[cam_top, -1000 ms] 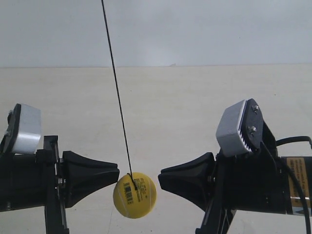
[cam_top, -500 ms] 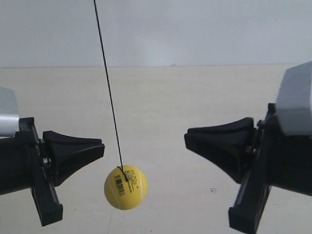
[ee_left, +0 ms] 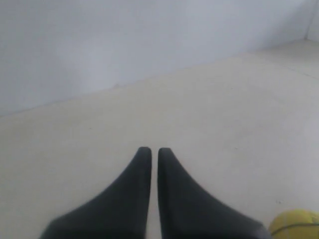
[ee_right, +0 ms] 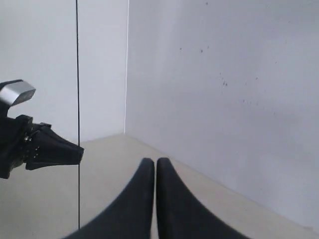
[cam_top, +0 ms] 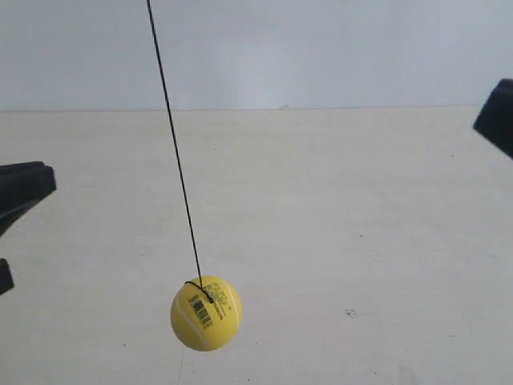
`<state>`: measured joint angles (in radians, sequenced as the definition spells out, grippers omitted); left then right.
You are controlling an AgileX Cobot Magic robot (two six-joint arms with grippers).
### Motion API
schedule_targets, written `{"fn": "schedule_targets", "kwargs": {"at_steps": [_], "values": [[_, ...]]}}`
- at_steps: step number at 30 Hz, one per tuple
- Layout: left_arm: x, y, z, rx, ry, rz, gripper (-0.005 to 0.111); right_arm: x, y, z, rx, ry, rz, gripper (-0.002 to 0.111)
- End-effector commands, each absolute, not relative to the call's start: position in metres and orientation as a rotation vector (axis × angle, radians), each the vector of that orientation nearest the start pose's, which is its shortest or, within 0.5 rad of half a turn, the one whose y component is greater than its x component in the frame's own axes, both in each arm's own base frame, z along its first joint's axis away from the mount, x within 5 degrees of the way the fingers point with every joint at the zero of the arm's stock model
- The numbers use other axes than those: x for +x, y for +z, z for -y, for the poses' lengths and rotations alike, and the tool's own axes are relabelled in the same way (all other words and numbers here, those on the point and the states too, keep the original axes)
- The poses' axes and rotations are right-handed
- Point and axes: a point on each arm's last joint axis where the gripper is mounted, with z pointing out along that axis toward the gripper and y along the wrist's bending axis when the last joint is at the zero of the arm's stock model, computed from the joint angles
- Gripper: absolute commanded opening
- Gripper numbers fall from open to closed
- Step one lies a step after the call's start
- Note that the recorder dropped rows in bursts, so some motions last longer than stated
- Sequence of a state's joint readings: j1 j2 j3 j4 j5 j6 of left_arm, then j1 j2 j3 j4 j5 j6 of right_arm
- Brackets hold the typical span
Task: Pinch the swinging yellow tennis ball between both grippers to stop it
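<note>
The yellow tennis ball [cam_top: 206, 313] hangs free on its thin dark string [cam_top: 172, 144], low and left of centre, barcode sticker facing the camera. Only the black tip of the arm at the exterior view's left [cam_top: 28, 186] shows at the frame edge, far from the ball. A black corner of the arm at the exterior view's right [cam_top: 497, 122] shows high at the opposite edge. My left gripper [ee_left: 150, 151] is shut with nothing in it, and a sliver of the ball [ee_left: 296, 224] lies off to one side. My right gripper [ee_right: 155, 161] is shut and holds nothing.
A pale beige tabletop [cam_top: 337, 241] runs back to a plain white wall [cam_top: 321, 48]. The right wrist view shows the string [ee_right: 78, 114] as a vertical line in front of the other arm's black tip [ee_right: 75, 148], with a wall corner behind.
Both arms have drawn apart toward the exterior view's edges, so the gap around the ball has widened greatly. The ball has drifted slightly left and hangs untouched.
</note>
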<state>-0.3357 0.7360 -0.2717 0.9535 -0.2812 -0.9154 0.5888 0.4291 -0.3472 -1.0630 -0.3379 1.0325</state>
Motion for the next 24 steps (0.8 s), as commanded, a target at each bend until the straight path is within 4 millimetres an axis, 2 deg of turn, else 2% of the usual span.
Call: {"fn": "schedule_targets", "kwargs": {"at_steps": [1, 8, 13, 24], "values": [[0.109, 0.265, 0.053, 0.347, -0.429, -1.652, 0.005, 0.052, 0.322, -0.060, -0.567, 0.674, -1.236, 0.000], [0.065, 0.279, 0.038, 0.291, -0.481, -1.398, 0.005, 0.043, 0.325, -0.051, -0.532, 0.659, -1.190, 0.000], [0.044, 0.287, 0.030, 0.271, -0.493, -1.262, 0.005, 0.043, 0.325, -0.051, -0.532, 0.659, -1.190, 0.000], [0.033, 0.291, 0.026, 0.262, -0.502, -1.191, 0.005, 0.043, 0.325, -0.051, -0.531, 0.657, -1.192, 0.000]]}}
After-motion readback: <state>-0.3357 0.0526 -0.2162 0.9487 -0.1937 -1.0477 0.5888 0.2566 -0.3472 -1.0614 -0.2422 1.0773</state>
